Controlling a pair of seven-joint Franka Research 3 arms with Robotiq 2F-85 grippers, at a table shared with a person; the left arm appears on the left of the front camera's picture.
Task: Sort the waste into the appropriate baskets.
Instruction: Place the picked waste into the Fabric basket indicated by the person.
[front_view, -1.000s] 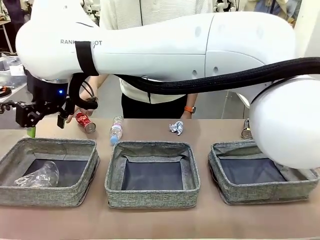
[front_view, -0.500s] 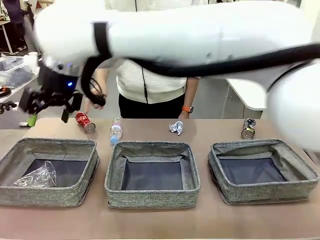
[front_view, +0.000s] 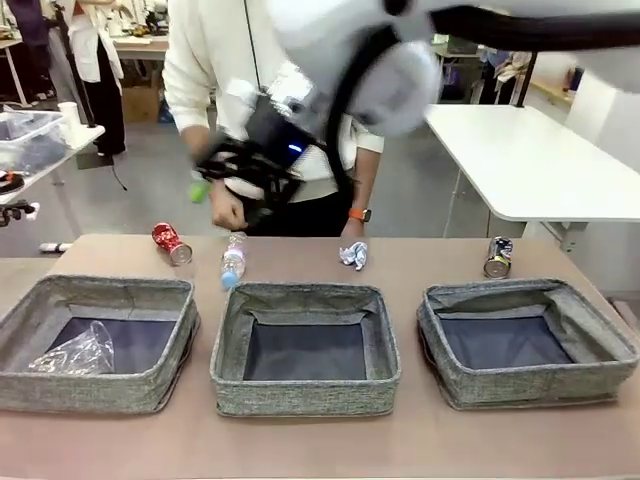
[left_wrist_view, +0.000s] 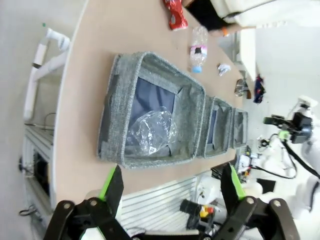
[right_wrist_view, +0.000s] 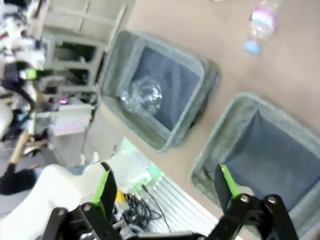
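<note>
Lying behind the baskets (front_view: 305, 394), front view: red can (front_view: 171, 243), paper wad (front_view: 353, 256)

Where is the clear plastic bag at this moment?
In the front view the clear plastic bag lies inside the leftmost basket, toward its left side; the red can lies on the table beyond it.

My black left pincer (left_wrist_view: 171, 172) and black right pincer (right_wrist_view: 164, 175) are wearing bright green pads. The middle square grey woven-fabric basket (front_view: 305, 395) is showing dark grey lining, matching the grey basket on its left (front_view: 100, 390) and the grey basket on its right (front_view: 520, 385). Beyond it, a crushed red can (front_view: 171, 243), a clear blue-capped plastic bottle (front_view: 233, 259), a crumpled white paper wad (front_view: 353, 255) and a dark blue-silver can (front_view: 497, 257) are lying on the tan table (front_view: 300, 445).
</note>
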